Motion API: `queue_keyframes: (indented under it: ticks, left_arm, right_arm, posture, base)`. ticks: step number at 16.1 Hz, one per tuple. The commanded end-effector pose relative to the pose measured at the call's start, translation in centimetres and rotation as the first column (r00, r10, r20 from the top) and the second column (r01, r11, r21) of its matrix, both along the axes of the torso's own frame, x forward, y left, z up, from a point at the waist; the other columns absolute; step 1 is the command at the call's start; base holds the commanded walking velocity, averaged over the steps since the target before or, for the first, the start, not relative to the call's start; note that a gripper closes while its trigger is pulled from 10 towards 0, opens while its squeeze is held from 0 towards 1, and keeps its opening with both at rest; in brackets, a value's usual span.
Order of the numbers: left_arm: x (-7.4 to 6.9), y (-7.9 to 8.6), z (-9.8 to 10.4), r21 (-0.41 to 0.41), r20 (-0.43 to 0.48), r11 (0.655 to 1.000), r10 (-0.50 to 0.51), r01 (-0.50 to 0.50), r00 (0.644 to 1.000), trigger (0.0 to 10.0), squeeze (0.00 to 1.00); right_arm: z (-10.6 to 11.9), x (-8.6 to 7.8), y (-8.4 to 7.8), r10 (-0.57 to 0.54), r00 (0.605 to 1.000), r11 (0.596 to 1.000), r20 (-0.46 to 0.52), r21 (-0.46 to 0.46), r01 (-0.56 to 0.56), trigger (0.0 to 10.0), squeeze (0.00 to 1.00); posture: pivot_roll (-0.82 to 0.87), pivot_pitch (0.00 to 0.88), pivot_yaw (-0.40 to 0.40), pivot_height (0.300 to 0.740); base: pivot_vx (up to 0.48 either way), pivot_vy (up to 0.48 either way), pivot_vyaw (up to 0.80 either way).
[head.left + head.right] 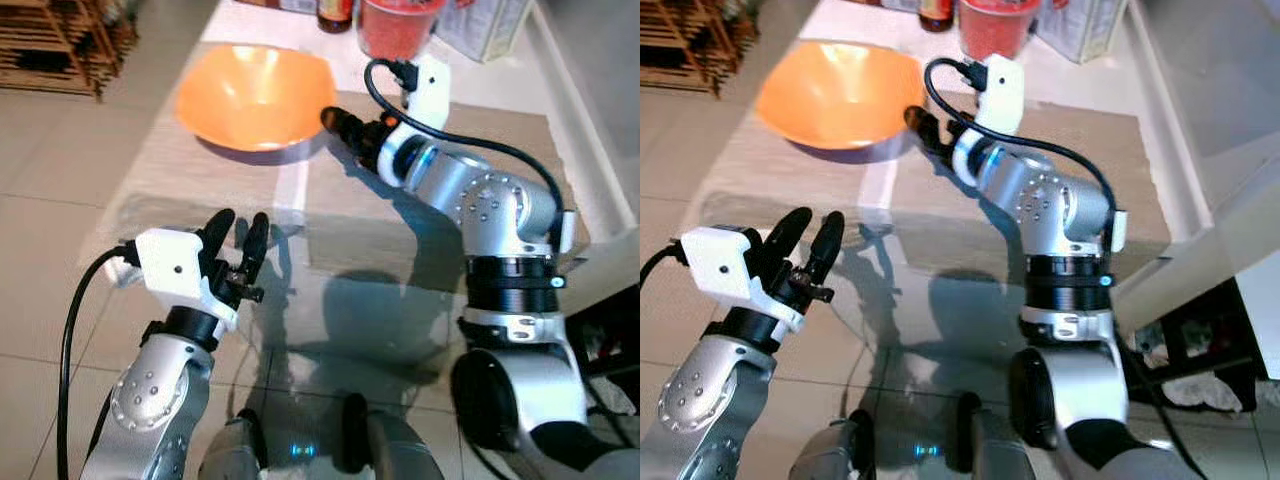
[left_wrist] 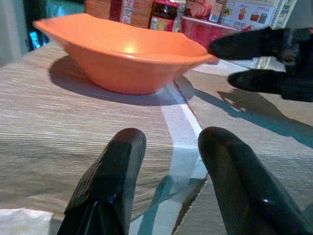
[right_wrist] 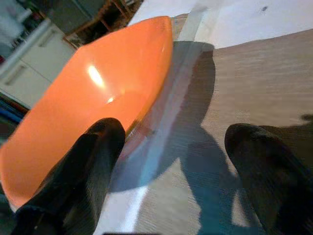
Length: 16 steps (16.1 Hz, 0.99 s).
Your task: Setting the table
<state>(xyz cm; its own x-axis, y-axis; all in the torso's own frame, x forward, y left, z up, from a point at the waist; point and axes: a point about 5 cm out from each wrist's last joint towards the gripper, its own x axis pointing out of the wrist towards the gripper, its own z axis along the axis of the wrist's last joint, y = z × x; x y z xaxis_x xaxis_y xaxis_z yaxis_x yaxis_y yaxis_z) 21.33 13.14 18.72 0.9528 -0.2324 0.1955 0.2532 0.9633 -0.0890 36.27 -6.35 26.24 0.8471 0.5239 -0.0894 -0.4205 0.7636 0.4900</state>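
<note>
Jaws on both our grippers are spread, nothing between them. Our right gripper (image 1: 338, 125) is reached forward over the counter (image 1: 440, 250), fingertips just beside the near right rim of the orange bowl (image 1: 255, 95); we can't tell whether one finger touches the rim. Our left gripper (image 1: 238, 245) hovers at the near left edge of the counter, well apart from the bowl, pointing toward it.

Bowl: wide, shallow, glossy orange, flared rim with soft corners, empty, upright. It sits on the left beige placemat (image 1: 190, 170) near the pale strip of glass between that mat and the right placemat (image 1: 470, 150).

Behind the bowl, at the far edge: a red container (image 1: 398, 25), a dark bottle (image 1: 335, 14) and a printed box (image 1: 485, 25). Wooden rack (image 1: 60, 45) stands on the tiled floor (image 1: 40, 260) at far left.
</note>
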Motion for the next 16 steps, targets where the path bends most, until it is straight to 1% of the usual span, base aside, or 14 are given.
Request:
queue_keyframes:
  ticks: [1,3,6,7,8,10,12,13,14,16]
  left_arm:
    - [-0.4,-0.1,0.0,0.006,-0.012,1.0,0.007,-0.007,1.0,10.0,0.0]
    - [-0.5,-0.2,0.0,0.001,-0.015,1.0,0.011,-0.011,1.0,10.0,0.0]
    - [-0.6,-0.3,0.1,-0.001,-0.02,1.0,0.012,-0.012,1.0,10.0,0.0]
    - [-0.6,-0.3,0.1,-0.003,-0.02,1.0,0.013,-0.013,1.0,10.0,0.0]
    - [-0.6,-0.3,0.1,-0.004,-0.021,1.0,0.014,-0.014,1.0,10.0,0.0]
    - [-0.6,-0.4,0.1,-0.008,-0.022,1.0,0.014,-0.015,1.0,10.0,0.0]
    - [-0.5,-0.6,0.2,-0.012,-0.02,1.0,0.014,-0.014,1.0,10.0,0.0]
    - [-0.5,-0.7,0.2,-0.013,-0.019,1.0,0.013,-0.013,1.0,10.0,0.0]
    - [-0.5,-0.7,0.2,-0.016,-0.018,1.0,0.012,-0.013,1.0,10.0,0.0]
    - [-0.4,-0.6,0.2,-0.019,-0.016,1.0,0.016,-0.016,1.0,10.0,0.0]
  right_arm:
    - [1.2,0.0,0.4,0.012,0.999,0.999,0.033,0.045,-0.013,10.0,0.0]
    - [1.3,0.1,0.9,0.025,0.999,0.999,0.032,0.029,-0.026,10.0,0.0]
    - [1.8,0.2,1.8,0.044,0.998,0.998,0.035,0.049,-0.046,10.0,0.0]
    - [1.7,0.3,2.1,0.044,0.999,0.999,0.024,0.025,-0.045,10.0,0.0]
    - [2.0,0.2,2.6,0.062,0.998,0.998,0.029,0.021,-0.063,10.0,0.0]
    - [3.3,0.0,3.8,0.112,0.992,0.993,0.065,0.033,-0.115,10.0,0.0]
    - [3.6,0.3,4.5,0.109,0.993,0.993,0.046,-0.045,-0.107,10.0,0.0]
    - [3.5,0.6,4.5,0.089,0.996,0.993,0.011,-0.08,-0.088,2.9,0.0]
    - [3.4,0.9,4.4,0.06,0.998,0.99,-0.025,-0.123,-0.063,0.0,0.0]
    - [3.6,1.2,4.1,0.035,0.998,0.987,-0.051,-0.153,-0.042,0.0,0.0]
  posture:
    - [-0.03,0.311,-0.046,0.74]
    - [-0.03,0.313,-0.047,0.74]
    - [-0.03,0.312,-0.051,0.74]
    - [-0.03,0.311,-0.051,0.74]
    - [-0.03,0.309,-0.053,0.74]
    - [-0.03,0.305,-0.055,0.74]
    - [-0.03,0.299,-0.057,0.74]
    - [-0.03,0.296,-0.058,0.74]
    - [-0.03,0.292,-0.06,0.74]
    - [-0.03,0.286,-0.064,0.74]
  base:
    - [0.0,0.0,0.0]
    - [0.0,0.0,0.0]
    - [0.0,0.0,0.0]
    - [0.0,0.0,0.0]
    - [0.0,0.0,0.0]
    - [0.0,0.0,0.0]
    - [0.0,0.0,0.0]
    - [0.0,0.0,0.0]
    - [0.0,0.0,0.0]
    - [0.0,0.0,0.0]
